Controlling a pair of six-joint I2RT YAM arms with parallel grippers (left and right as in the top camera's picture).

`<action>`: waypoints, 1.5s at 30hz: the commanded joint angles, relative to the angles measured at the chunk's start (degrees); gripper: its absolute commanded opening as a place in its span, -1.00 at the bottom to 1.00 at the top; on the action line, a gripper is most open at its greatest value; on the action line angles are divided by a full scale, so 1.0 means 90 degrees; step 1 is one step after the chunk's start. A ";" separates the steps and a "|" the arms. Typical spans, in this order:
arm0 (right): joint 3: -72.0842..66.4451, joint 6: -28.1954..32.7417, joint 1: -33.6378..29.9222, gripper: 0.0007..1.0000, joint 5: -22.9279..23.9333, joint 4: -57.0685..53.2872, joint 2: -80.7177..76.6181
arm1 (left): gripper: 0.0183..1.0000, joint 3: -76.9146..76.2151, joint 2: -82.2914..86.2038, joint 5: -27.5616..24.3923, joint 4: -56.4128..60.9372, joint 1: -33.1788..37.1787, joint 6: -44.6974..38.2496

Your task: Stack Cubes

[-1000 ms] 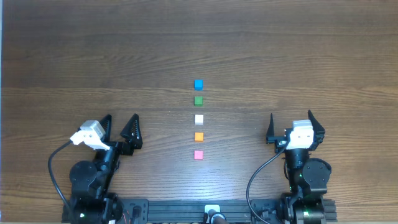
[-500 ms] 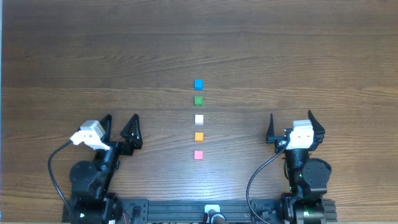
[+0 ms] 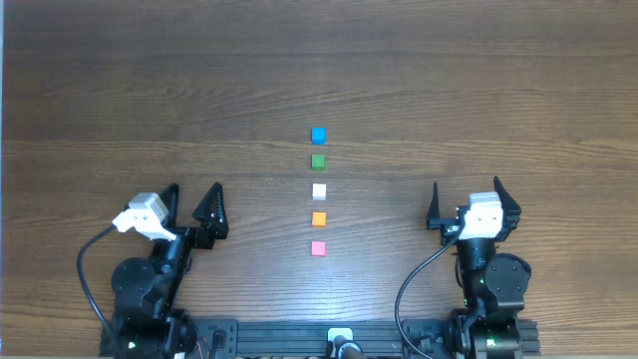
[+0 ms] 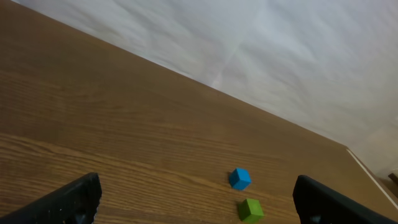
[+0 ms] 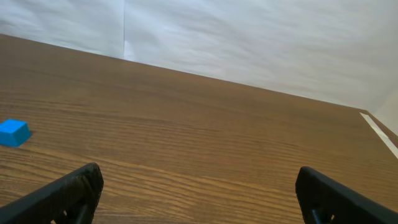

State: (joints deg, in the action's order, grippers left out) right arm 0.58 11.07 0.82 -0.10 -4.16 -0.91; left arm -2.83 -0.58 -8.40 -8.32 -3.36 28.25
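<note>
jaws: left gripper, right gripper both wide, empty | next: straddle pink cube, bottom of centre column, square to faces

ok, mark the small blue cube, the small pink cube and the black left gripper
small blue cube [image 3: 318, 135], top view, centre of its top face.
small pink cube [image 3: 318, 248], top view, centre of its top face.
black left gripper [image 3: 195, 189], top view, midway between its open fingertips.

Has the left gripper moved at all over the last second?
No. In the top view the left gripper keeps the same spot, left of the pink cube.
</note>
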 commanded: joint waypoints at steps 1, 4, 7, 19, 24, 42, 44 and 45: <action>-0.0032 -0.0032 -0.0039 0.98 -0.0053 -0.0017 0.0046 | 1.00 0.0053 0.0034 -0.0036 0.0024 0.0036 -0.0097; -0.0032 -0.0032 -0.0039 0.98 -0.0056 -0.0017 0.0046 | 1.00 0.0053 0.0034 -0.0036 0.0027 0.0036 -0.0097; -0.0032 -0.0032 -0.0039 0.98 -0.0053 -0.0017 0.0046 | 1.00 0.0053 0.0034 -0.0039 0.0022 0.0036 -0.0097; -0.0032 -0.0032 -0.0039 0.99 -0.0053 -0.0017 0.0046 | 1.00 -0.0061 -0.0216 -0.0177 0.0044 0.0022 -0.0240; -0.0032 -0.0032 -0.0039 0.98 -0.0053 -0.0017 0.0046 | 1.00 -0.0551 -0.0719 -0.0500 0.0044 0.0017 -0.0401; -0.0032 -0.0032 -0.0039 0.99 -0.0056 -0.0017 0.0046 | 1.00 -0.6555 -0.6052 -0.1299 -0.4898 -0.1661 0.0656; -0.0032 -0.0032 -0.0039 0.99 -0.0053 -0.0017 0.0046 | 1.00 -0.6720 -0.6521 -0.1282 -0.5032 -0.1926 0.0828; -0.0032 -0.0032 -0.0039 0.98 -0.0053 -0.0017 0.0046 | 1.00 -0.6725 -0.6764 -0.1263 -0.5017 -0.2110 0.0942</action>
State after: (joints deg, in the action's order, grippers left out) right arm 0.58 11.07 0.82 -0.10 -4.19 -0.91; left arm -61.84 -56.03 -18.94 -52.64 -18.94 32.56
